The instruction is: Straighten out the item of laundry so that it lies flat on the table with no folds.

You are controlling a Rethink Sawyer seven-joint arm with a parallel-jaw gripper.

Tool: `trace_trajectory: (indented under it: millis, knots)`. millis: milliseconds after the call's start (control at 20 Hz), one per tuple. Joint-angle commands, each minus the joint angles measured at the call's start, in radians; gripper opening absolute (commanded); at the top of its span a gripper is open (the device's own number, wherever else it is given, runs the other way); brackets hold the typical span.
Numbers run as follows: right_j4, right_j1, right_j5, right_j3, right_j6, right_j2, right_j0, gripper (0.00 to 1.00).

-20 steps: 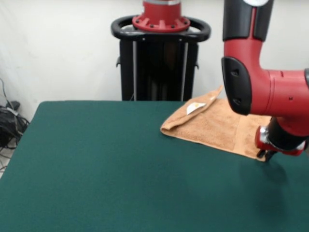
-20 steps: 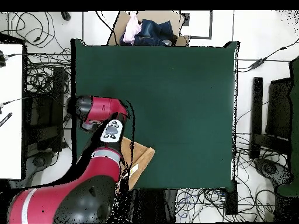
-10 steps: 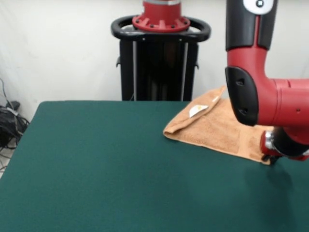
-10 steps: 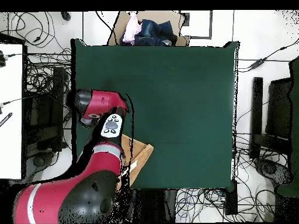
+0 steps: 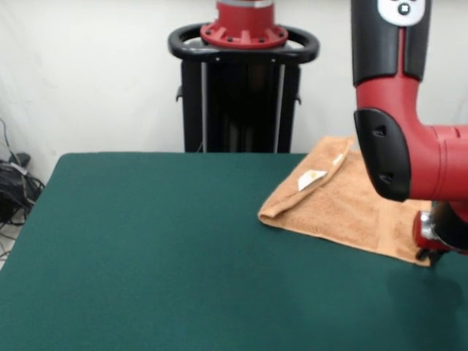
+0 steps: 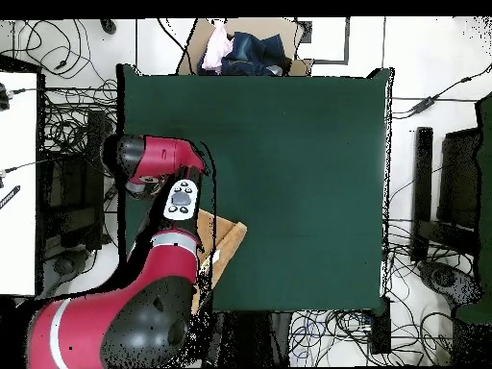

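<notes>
The item of laundry (image 5: 344, 208) is a peach-orange towel lying at the far right of the green table (image 5: 146, 248). Its left edge is folded over, with a white label (image 5: 312, 178) on the fold. My gripper (image 5: 424, 254) sits low at the towel's near right corner, shut on that corner, and the red wrist hides most of it. In the overhead view only part of the towel (image 6: 224, 242) shows beside the red arm (image 6: 154, 159). The arm covers the gripper there, close to the table's (image 6: 288, 144) left edge.
The black pedestal frame (image 5: 241, 88) stands behind the table. In the overhead view a cardboard box of clothes (image 6: 245, 48) lies beyond the table's top edge. Cables and dark equipment (image 6: 437, 221) surround the table on the floor.
In the front view the gripper has slid to the right, toward the table's edge. The towel has been dragged the same way with it. The fold and label are unchanged.
</notes>
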Motion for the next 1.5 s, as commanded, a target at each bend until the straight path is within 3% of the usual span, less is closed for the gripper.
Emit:
trace_trajectory:
  millis: [50,550,1200,1250,1500]
  knots:
    - [0.068,0.06,-0.137,-0.112,0.22,0.117,-0.018,0.0]
    - [0.065,0.083,-0.072,-0.185,0.287,0.072,0.004,0.0]
    - [0.068,0.092,-0.085,-0.19,0.305,0.066,0.005,0.0]
    - [0.069,0.087,-0.101,-0.179,0.304,0.066,0.007,1.0]
    - [0.074,0.071,-0.169,-0.137,0.31,0.062,0.017,1.0]
